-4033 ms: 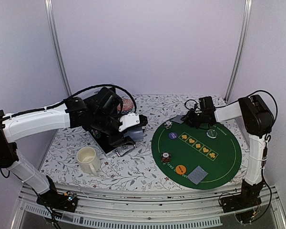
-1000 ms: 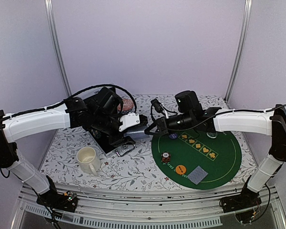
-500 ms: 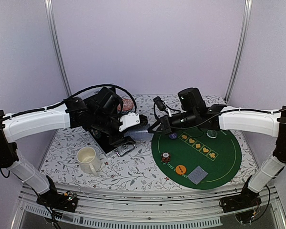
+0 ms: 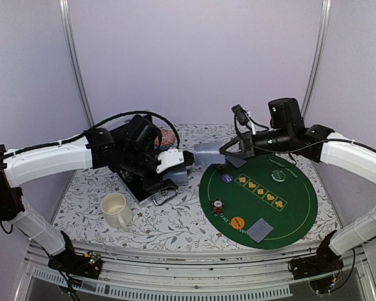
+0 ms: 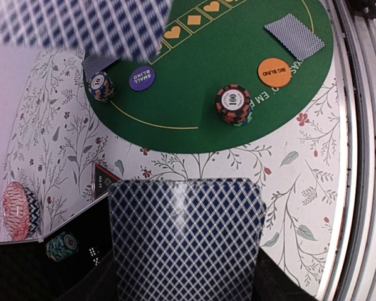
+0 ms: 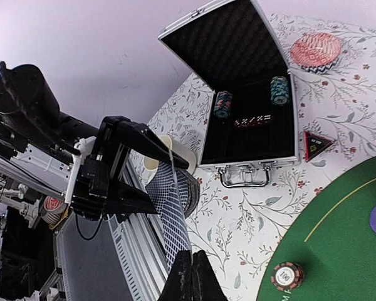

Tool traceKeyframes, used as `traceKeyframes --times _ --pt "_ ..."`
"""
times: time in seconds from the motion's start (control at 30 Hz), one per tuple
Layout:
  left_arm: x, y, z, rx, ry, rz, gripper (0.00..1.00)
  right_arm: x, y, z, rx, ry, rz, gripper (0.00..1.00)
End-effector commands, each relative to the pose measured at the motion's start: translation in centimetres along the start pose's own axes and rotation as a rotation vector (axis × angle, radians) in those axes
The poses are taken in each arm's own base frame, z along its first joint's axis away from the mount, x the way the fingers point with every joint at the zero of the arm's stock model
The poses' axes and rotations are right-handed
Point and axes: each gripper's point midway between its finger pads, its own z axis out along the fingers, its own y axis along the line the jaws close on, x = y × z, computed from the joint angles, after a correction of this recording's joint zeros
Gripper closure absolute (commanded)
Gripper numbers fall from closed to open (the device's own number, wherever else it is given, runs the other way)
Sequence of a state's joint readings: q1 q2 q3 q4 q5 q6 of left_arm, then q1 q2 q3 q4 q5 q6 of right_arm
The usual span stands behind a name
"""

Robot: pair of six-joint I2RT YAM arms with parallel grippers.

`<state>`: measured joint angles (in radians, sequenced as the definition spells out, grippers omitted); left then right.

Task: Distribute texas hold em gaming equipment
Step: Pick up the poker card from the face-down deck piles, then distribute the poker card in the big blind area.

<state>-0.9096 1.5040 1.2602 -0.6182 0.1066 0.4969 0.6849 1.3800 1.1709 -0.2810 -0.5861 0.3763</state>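
Note:
My left gripper [image 4: 180, 164] is part open, gripping a deck of grey-blue-backed playing cards [image 5: 187, 238], held above the table beside the open black case [image 4: 144, 183]. My right gripper [image 4: 225, 150] is shut on one card [image 4: 207, 154] from that deck, held in the air over the green mat's [image 4: 294, 207] far left edge. In the right wrist view the card [image 6: 175, 219] runs from my shut fingertips [image 6: 191, 276] toward the deck. On the mat lie a chip stack [image 4: 219, 207], an orange disc [image 4: 237, 222], a purple disc [image 4: 227, 178], a clear disc [image 4: 277, 175] and two cards [image 4: 260, 229].
A cream mug [image 4: 116, 210] stands at the near left. The case holds two chip stacks [image 6: 223, 103]. A black-red triangle marker [image 6: 316, 144] lies beside it. A pink striped round object [image 4: 168, 138] sits at the back. Another chip stack [image 5: 101, 86] stands at the mat's far edge.
My right gripper reached left to the deck in my left gripper, closed on one card and drew back right and upward with it. The left arm stayed still.

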Motion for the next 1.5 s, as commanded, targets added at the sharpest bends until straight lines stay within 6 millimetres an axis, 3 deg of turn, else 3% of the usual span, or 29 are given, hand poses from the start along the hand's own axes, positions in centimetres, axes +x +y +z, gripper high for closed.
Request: traceKeyframes --times 0.0,0.13,0.23,0.3,0.5,0.63,0.73,0.87,1.07,1.23,1.37,1.47 --pt "-0.5 -0.5 0.0 0.007 -0.018 0.017 0.4 2.4 -2.3 -3.7 0.12 0.076 0.054 0.98" --pt "-0.5 -0.5 -0.1 0.006 -0.022 0.019 0.4 7.0 -6.2 -6.5 0.294 0.24 0.13 0.98" --pt "-0.5 -0.5 -0.2 0.004 -0.026 0.02 0.4 11.2 -7.9 -7.7 0.379 0.374 0.189 0.98" --pt "-0.6 -0.5 -0.2 0.004 -0.028 0.02 0.4 13.9 -8.4 -8.0 0.39 0.446 0.248 0.98" --pt "-0.4 -0.6 -0.1 0.006 -0.026 0.022 0.4 19.0 -8.1 -8.3 0.355 0.542 0.401 0.98" --pt "-0.6 -0.5 0.1 0.009 -0.032 0.023 0.4 21.7 -9.9 -8.7 0.441 0.627 0.441 0.98" --pt "-0.8 -0.5 0.1 0.01 -0.035 0.024 0.4 21.7 -10.5 -8.2 0.477 0.656 0.38 0.98" --pt "-0.7 -0.5 0.0 0.008 -0.033 0.022 0.4 20.5 -9.6 -6.9 0.446 0.682 0.253 0.98" --pt "-0.9 -0.5 -0.1 0.01 -0.041 0.024 0.4 15.4 -7.4 -4.6 0.312 0.59 0.132 0.98" --pt "-0.8 -0.5 -0.3 0.004 -0.041 0.029 0.4 10.3 -4.6 -5.0 0.245 0.476 -0.072 0.98" --pt "-0.8 -0.6 -0.3 0.006 -0.043 0.031 0.4 10.2 -3.8 -6.3 0.246 0.497 -0.297 0.98" --pt "-0.8 -0.5 -0.2 0.003 -0.044 0.035 0.4 11.3 -3.6 -7.0 0.205 0.523 -0.403 0.98"
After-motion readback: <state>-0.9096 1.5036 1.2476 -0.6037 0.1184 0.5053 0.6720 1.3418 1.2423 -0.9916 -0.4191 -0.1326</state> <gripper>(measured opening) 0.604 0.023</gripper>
